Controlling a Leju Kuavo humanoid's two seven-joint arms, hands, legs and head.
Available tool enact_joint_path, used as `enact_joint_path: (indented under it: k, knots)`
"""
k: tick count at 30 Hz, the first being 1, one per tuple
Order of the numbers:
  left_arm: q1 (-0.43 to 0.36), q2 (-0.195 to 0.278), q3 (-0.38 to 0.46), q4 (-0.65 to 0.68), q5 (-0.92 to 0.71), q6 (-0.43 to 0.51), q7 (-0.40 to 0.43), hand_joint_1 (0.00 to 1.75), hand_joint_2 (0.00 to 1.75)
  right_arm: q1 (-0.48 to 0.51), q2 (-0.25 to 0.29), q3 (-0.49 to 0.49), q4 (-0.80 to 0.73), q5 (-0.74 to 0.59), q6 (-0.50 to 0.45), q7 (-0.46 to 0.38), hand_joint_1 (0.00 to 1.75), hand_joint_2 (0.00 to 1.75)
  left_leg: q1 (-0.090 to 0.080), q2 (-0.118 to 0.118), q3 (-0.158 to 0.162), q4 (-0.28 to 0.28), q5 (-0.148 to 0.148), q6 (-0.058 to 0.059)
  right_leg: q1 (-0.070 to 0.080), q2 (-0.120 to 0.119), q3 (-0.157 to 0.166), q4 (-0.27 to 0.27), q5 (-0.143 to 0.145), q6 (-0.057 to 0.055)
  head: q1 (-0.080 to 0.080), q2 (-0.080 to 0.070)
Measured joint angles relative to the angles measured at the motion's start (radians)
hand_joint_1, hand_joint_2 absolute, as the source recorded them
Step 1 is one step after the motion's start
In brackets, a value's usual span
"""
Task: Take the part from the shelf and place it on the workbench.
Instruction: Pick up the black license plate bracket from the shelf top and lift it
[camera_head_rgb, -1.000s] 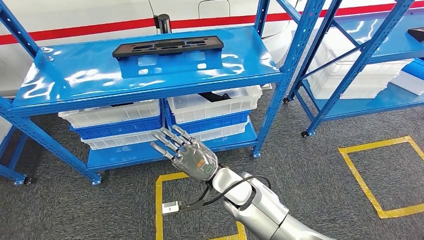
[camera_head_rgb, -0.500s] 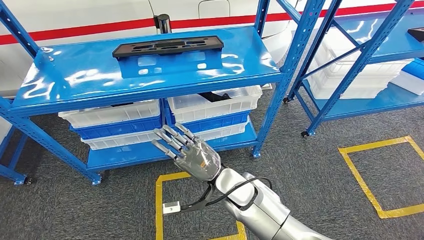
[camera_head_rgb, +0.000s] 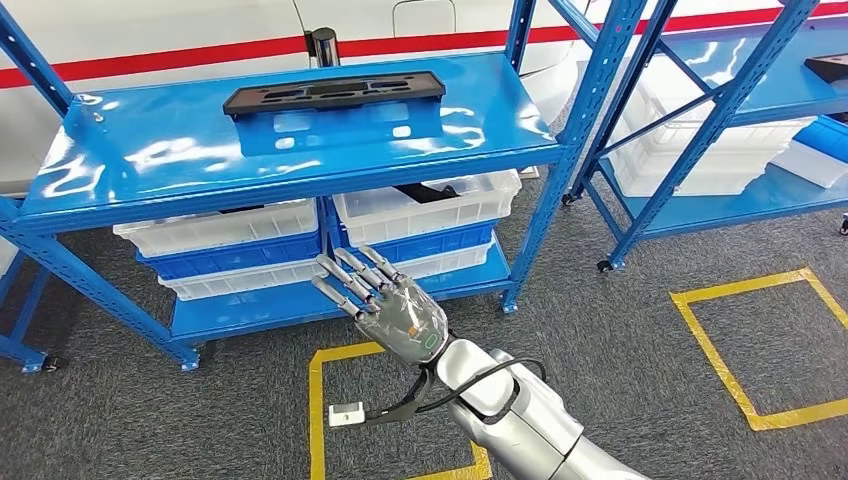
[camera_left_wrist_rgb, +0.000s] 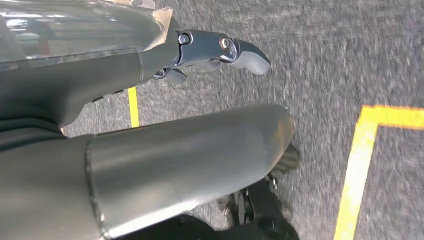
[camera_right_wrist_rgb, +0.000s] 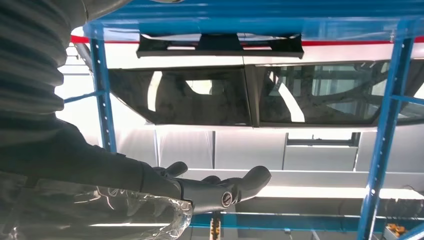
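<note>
The part (camera_head_rgb: 333, 93) is a long flat black piece with cut-outs, lying across the back of the blue shelf's top board (camera_head_rgb: 180, 160). My right hand (camera_head_rgb: 385, 305) hovers well below and in front of that board, level with the lower bins, fingers spread and holding nothing. In the right wrist view the part (camera_right_wrist_rgb: 220, 45) shows from the front, upside down, past the stretched-out fingers (camera_right_wrist_rgb: 225, 192). My left hand (camera_left_wrist_rgb: 200, 50) hangs over the grey carpet, with its fingers extended and nothing in it.
White and blue bins (camera_head_rgb: 425, 215) fill the lower shelf. A second blue rack (camera_head_rgb: 700, 120) stands to the right with white bins and another black piece (camera_head_rgb: 828, 68). Yellow tape squares (camera_head_rgb: 745, 345) mark the carpet. A small white camera sits on a bracket on the arm.
My right hand has crept a little to the right and forward. The whole picture has shifted slightly, so the camera moved too. The part lies where it was.
</note>
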Motion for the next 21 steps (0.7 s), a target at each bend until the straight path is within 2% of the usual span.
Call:
enact_joint_path:
  k: [1, 2, 4, 5, 6, 7, 8, 11, 13, 15, 16, 17, 18, 19, 20, 21]
  knots:
    - [0.0, 0.0, 0.0, 0.0, 0.0, 0.0, 0.001, 0.0, 0.0, 0.006, -0.001, -0.002, 0.0, 0.002, 0.0, 0.002, 0.0, 1.75, 0.0, 0.002, 0.0, 0.0, -0.001, -0.001, 0.0, -0.001, -0.015, 0.025, 0.0, 0.004, 0.0, 0.0]
    - [0.0, -0.001, 0.0, 0.0, -0.001, 0.0, 0.001, 0.0, 0.0, 0.011, -0.001, -0.004, -0.001, 0.004, 0.0, 0.004, 0.0, 1.75, 0.0, 0.003, 0.001, 0.001, -0.002, -0.004, 0.0, -0.002, -0.009, 0.006, 0.017, 0.011, 0.0, 0.0]
    - [0.0, -0.003, 0.0, 0.0, -0.003, 0.0, 0.002, 0.0, 0.0, 0.016, -0.002, -0.009, -0.003, 0.007, -0.001, 0.006, 0.0, 1.75, 0.001, 0.003, 0.007, 0.003, -0.009, -0.013, -0.002, -0.012, 0.051, -0.127, 0.076, 0.025, 0.001, 0.0]
    - [0.0, -0.004, 0.0, 0.0, -0.004, 0.0, 0.002, 0.0, 0.0, 0.017, -0.001, -0.01, -0.004, 0.008, -0.001, 0.007, 0.0, 1.75, -0.001, 0.003, 0.008, 0.005, -0.013, -0.02, -0.001, -0.018, 0.083, -0.193, 0.099, 0.024, 0.0, 0.0]
    - [0.0, -0.004, 0.0, 0.0, -0.005, 0.0, 0.002, 0.0, 0.0, 0.019, -0.001, -0.011, -0.006, 0.01, -0.001, 0.008, 0.0, 1.75, -0.003, 0.003, 0.008, 0.006, -0.017, -0.026, 0.0, -0.022, 0.104, -0.236, 0.112, 0.017, 0.0, 0.0]
    - [0.0, -0.003, 0.0, 0.0, -0.006, 0.0, 0.003, 0.0, 0.0, 0.021, 0.0, -0.012, -0.007, 0.011, -0.001, 0.009, 0.0, 1.75, -0.004, 0.004, 0.008, 0.007, -0.02, -0.032, 0.003, -0.023, 0.113, -0.255, 0.116, 0.009, 0.0, 0.0]
    - [-0.001, -0.003, 0.0, 0.0, -0.007, 0.0, 0.004, 0.0, 0.0, 0.023, 0.001, -0.013, -0.009, 0.013, -0.002, 0.01, 0.0, 1.75, -0.004, 0.005, 0.007, 0.007, -0.021, -0.037, 0.006, -0.019, 0.115, -0.256, 0.116, -0.001, -0.001, 0.0]
    - [-0.003, -0.004, 0.0, 0.0, -0.007, -0.004, 0.004, 0.0, 0.0, 0.026, 0.004, -0.017, -0.017, 0.015, -0.002, 0.01, 0.0, 1.75, 0.004, 0.005, -0.002, 0.029, -0.04, -0.055, 0.001, -0.013, 0.119, -0.259, 0.114, -0.023, -0.002, 0.0]
    - [-0.004, -0.005, 0.001, 0.0, -0.007, -0.007, 0.004, 0.0, 0.0, 0.027, 0.007, -0.019, -0.02, 0.015, -0.002, 0.01, 0.0, 1.75, 0.009, 0.001, -0.055, 0.134, -0.089, -0.067, -0.002, -0.012, 0.126, -0.26, 0.11, -0.035, -0.004, 0.0]
    - [-0.003, -0.005, 0.001, 0.0, -0.007, -0.007, 0.004, 0.0, 0.0, 0.03, 0.008, -0.02, -0.02, 0.016, -0.002, 0.01, 0.0, 1.75, 0.014, 0.0, -0.134, 0.267, -0.133, -0.075, 0.001, -0.011, 0.128, -0.26, 0.107, -0.042, -0.004, 0.0]
    - [-0.002, -0.006, 0.002, 0.0, -0.007, -0.006, 0.004, 0.0, 0.0, 0.032, 0.009, -0.021, -0.02, 0.017, -0.002, 0.01, 0.0, 1.75, 0.015, 0.0, -0.159, 0.296, -0.13, -0.076, 0.002, -0.009, 0.129, -0.259, 0.106, -0.043, -0.005, 0.0]
    - [-0.002, -0.006, 0.002, 0.0, -0.007, -0.006, 0.004, 0.0, 0.0, 0.034, 0.009, -0.021, -0.02, 0.017, -0.002, 0.01, 0.0, 1.75, 0.016, 0.0, -0.164, 0.285, -0.106, -0.075, 0.003, -0.008, 0.131, -0.259, 0.104, -0.043, -0.005, 0.0]
    - [-0.002, -0.006, 0.002, 0.0, -0.007, -0.006, 0.004, 0.0, 0.0, 0.035, 0.01, -0.021, -0.021, 0.017, -0.002, 0.01, 0.0, 1.75, 0.017, 0.0, -0.149, 0.236, -0.066, -0.072, 0.003, -0.005, 0.135, -0.259, 0.102, -0.043, -0.005, 0.0]
    - [-0.002, -0.006, 0.002, 0.0, -0.007, -0.006, 0.004, 0.0, 0.0, 0.035, 0.011, -0.022, -0.021, 0.017, -0.002, 0.01, 0.0, 1.75, 0.017, -0.003, -0.121, 0.164, -0.022, -0.068, 0.003, -0.003, 0.139, -0.26, 0.1, -0.042, -0.004, 0.0]
    - [-0.002, -0.006, 0.002, 0.0, -0.007, -0.007, 0.003, 0.0, 0.0, 0.035, 0.012, -0.023, -0.021, 0.017, -0.002, 0.01, 0.0, 1.75, 0.016, -0.006, -0.092, 0.097, 0.008, -0.063, 0.006, -0.001, 0.141, -0.26, 0.098, -0.039, -0.004, 0.0]
    - [-0.003, -0.005, 0.003, 0.0, -0.007, -0.007, 0.002, 0.0, 0.0, 0.035, 0.012, -0.024, -0.022, 0.017, -0.002, 0.01, 0.0, 1.75, 0.013, -0.009, -0.071, 0.048, 0.024, -0.058, 0.007, 0.001, 0.142, -0.261, 0.097, -0.036, -0.004, 0.0]
